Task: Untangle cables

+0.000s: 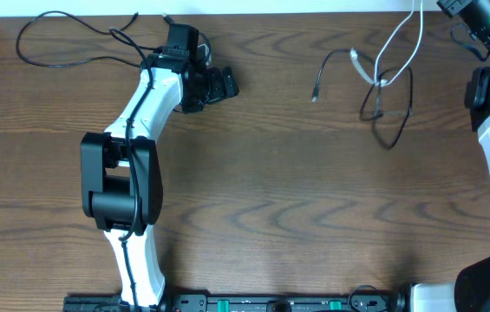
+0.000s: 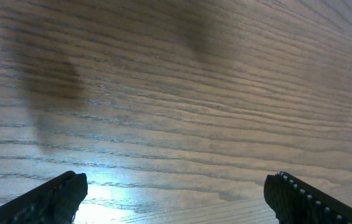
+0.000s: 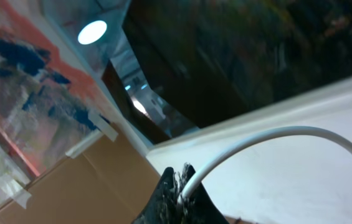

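White cable [image 1: 398,52]: thin, smooth cord at 1 o'clock on the table [image 1: 297,217], crossing the short black cable [image 1: 392,113].
Long black cable [image 1: 62,39]: I see a loose curve at 11 o'clock.
Right end effector [image 3: 180,186]: clamped on the white cable.
Left end effector [image 1: 223,85]: ribbed fingers [image 2: 306,199] apart over the brown wood grain.

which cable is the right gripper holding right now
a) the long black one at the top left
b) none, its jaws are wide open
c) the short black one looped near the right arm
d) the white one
d: in the right wrist view the white cable comes out from between the shut fingers of the right gripper, with no black cable in that grip.
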